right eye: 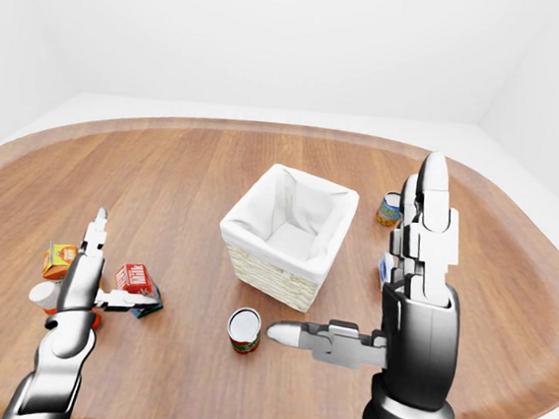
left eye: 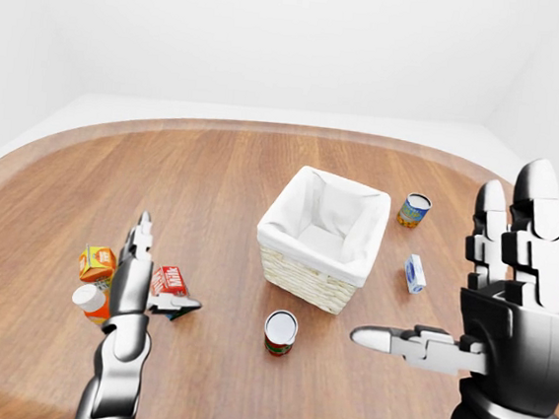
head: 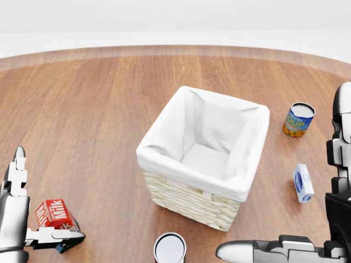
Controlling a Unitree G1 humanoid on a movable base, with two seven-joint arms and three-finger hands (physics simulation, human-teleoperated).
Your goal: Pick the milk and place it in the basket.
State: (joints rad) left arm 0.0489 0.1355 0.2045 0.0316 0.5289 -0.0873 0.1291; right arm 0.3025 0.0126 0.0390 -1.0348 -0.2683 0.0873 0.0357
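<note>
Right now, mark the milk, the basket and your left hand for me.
milk (head: 53, 211): head view, on the red top face with the lettering.
basket (head: 186, 203): head view, on the woven wall below the white liner.
left hand (left eye: 143, 290): left-eye view, midway between the thumb and the raised fingers.

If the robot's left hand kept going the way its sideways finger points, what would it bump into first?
Probably the milk carton. The left hand stands open beside it, the low finger already reaching across the carton's base toward the basket; whether they touch is unclear.
</note>
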